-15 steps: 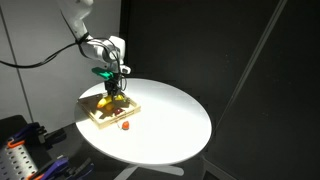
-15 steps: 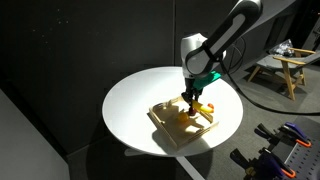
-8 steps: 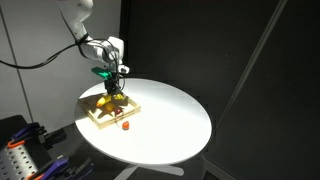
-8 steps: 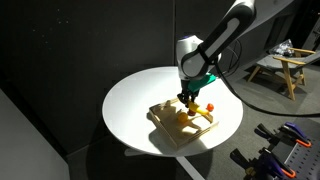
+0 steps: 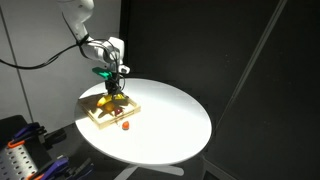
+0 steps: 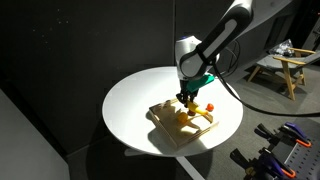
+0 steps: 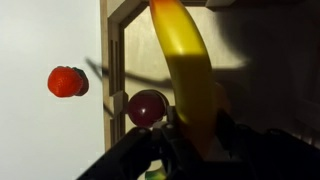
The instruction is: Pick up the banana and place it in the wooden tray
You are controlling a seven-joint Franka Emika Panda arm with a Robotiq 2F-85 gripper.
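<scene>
We see the banana (image 7: 185,65) lengthwise over the floor of the wooden tray (image 7: 112,60), its near end between the fingers of the claw (image 7: 195,140), which is clamped on it. We cannot tell whether the fruit touches the wood. Just beside it, inside the rim, sits a dark red round fruit (image 7: 148,107). Outside the rim a small red-orange fruit (image 7: 67,82) rests on the white bench (image 5: 170,115). In both exterior views the claw (image 6: 187,98) hangs low over the tray.
</scene>
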